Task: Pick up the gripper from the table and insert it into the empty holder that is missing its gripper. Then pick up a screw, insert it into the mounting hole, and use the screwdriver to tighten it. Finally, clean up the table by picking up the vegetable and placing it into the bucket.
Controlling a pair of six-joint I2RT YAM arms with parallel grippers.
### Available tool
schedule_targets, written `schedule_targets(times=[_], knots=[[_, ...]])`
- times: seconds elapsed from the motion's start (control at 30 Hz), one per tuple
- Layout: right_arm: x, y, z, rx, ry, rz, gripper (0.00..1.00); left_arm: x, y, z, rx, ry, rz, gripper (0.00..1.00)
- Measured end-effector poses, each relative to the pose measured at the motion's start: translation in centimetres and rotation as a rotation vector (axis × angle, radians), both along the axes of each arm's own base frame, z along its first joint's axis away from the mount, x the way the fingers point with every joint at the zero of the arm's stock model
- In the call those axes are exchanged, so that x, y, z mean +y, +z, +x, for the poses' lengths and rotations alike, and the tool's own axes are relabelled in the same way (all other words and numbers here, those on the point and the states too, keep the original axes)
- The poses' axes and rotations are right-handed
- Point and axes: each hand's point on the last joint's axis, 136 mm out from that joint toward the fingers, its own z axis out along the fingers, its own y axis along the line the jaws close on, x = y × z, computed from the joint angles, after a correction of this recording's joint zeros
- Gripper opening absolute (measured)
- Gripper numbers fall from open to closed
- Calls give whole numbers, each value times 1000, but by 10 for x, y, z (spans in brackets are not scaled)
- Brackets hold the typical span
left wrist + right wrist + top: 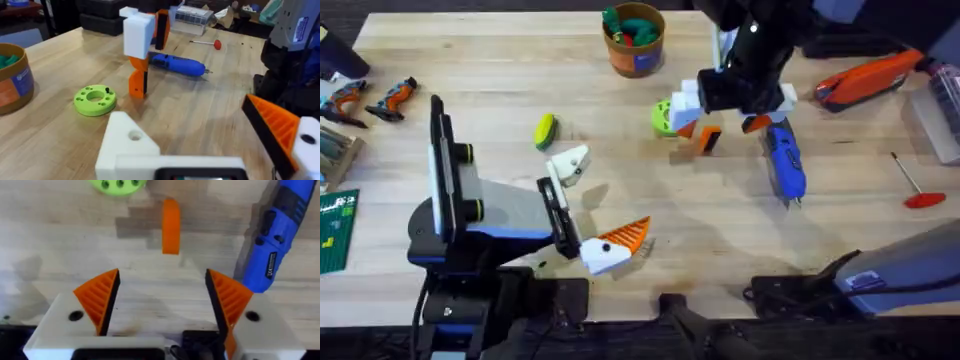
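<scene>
Right gripper (162,305) hangs over the table with jaws spread wide, both orange ribbed pads (99,300) fitted, nothing between them. The small orange fingertip piece lies on bare wood straight ahead of the jaw gap, at about 12 o'clock from it in the right wrist view, apart from both pads. Its long axis runs along the reach direction, across the line joining the two pads, so the pads would close on its long sides. In the overhead view it lies at about 7 o'clock from the right arm's white wrist block, just beside the lime-green disc (664,117). The screwdriver (783,160) lies at about 3 o'clock from the piece, near but not touching.

Left gripper (600,215) sits well apart at about 8 o'clock from the piece, jaws spread, empty. One finger carries an orange pad (626,236); the other is the holder (570,163), bare white with an open mounting hole.

Judgement: right arm is far nearer; next move is a short advance and descent, then closing on the piece. Vegetable (545,130) lies on the table, at about 8 o'clock from the bucket (634,42), well apart.
</scene>
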Motion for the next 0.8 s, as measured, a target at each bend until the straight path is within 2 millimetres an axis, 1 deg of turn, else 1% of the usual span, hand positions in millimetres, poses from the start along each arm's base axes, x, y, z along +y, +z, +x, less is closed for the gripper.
schedule_targets(times=[0.03, 0.13, 0.27, 0.33, 0.43, 0.47, 0.5, 0.57, 0.6, 0.67, 0.8], knots=[[-3, -3, 8, -6, -66, 7, 991, 0, 0, 0, 0, 0, 0, 985], [-7, -4, 16, -23, -99, 18, 991, 0, 0, 0, 0, 0, 0, 985], [-13, -9, 20, -23, -115, 22, 990, 0, 0, 0, 0, 0, 0, 985], [-16, -15, 21, -22, -114, 21, 989, 0, 0, 0, 0, 0, 0, 985], [-19, -27, 16, -2, -96, 10, 981, 0, 0, 0, 0, 0, 0, 985], [-19, -31, 15, 2, -89, 10, 966, 0, 0, 0, 0, 0, 0, 985], [-17, -41, 14, 4, -66, 22, 948, 0, 0, 0, 0, 0, 0, 985], [-15, -47, 13, 10, -51, 36, 937, 0, 0, 0, 0, 0, 0, 985], [-13, -54, 11, 13, -39, 45, 906, 0, 0, 0, 0, 0, 0, 985], [-11, -59, 12, 9, -28, 56, 847, 0, 0, 0, 0, 0, 0, 985], [-11, -60, 15, -2, -26, 57, 829, 0, 0, 0, 0, 0, 0, 985]])
